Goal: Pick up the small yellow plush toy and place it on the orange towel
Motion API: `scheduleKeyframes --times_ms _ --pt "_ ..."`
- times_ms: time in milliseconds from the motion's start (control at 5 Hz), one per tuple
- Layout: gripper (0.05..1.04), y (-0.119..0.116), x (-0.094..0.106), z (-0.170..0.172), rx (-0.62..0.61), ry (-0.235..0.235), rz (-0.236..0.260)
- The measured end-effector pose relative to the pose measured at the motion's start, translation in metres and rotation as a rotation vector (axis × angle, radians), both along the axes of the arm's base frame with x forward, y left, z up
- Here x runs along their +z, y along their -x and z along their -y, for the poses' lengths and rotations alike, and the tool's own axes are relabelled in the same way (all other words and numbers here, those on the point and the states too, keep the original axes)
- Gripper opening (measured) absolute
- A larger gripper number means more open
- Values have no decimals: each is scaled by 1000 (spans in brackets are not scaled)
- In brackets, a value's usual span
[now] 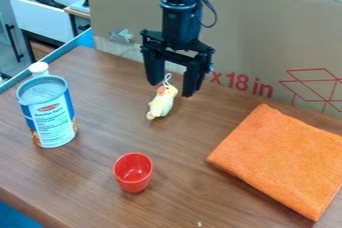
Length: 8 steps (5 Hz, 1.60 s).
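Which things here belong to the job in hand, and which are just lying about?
In the job, judging by nearness:
gripper, jaws open
small yellow toy, nearest the jaws

Just lying about:
red cup
orange cloth
blue-and-white can
white-capped container behind the can

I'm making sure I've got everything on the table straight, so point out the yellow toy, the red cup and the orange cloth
Yellow toy (pixel 161 105): camera view, middle of its body.
Red cup (pixel 133 185): camera view, front of its outer wall.
Orange cloth (pixel 280 159): camera view, middle of its top surface.
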<state>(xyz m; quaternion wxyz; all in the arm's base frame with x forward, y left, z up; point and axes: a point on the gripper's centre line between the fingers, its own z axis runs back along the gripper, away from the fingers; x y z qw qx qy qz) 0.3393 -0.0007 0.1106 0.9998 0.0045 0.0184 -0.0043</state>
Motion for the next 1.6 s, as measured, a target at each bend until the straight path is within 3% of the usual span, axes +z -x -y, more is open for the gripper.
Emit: scheduleKeyframes --times_ms 200,400,800,1200,1600 --pt "1000 -11 -11 -14 41 -1 -23" --pt "1000 -23 -24 -21 87 -35 -42" --pt "1000 -41 -62 -32 136 -88 -131" --pt "945 -36 -82 -50 223 -99 -175" --pt "431 -25 -80 -41 203 -47 -135"
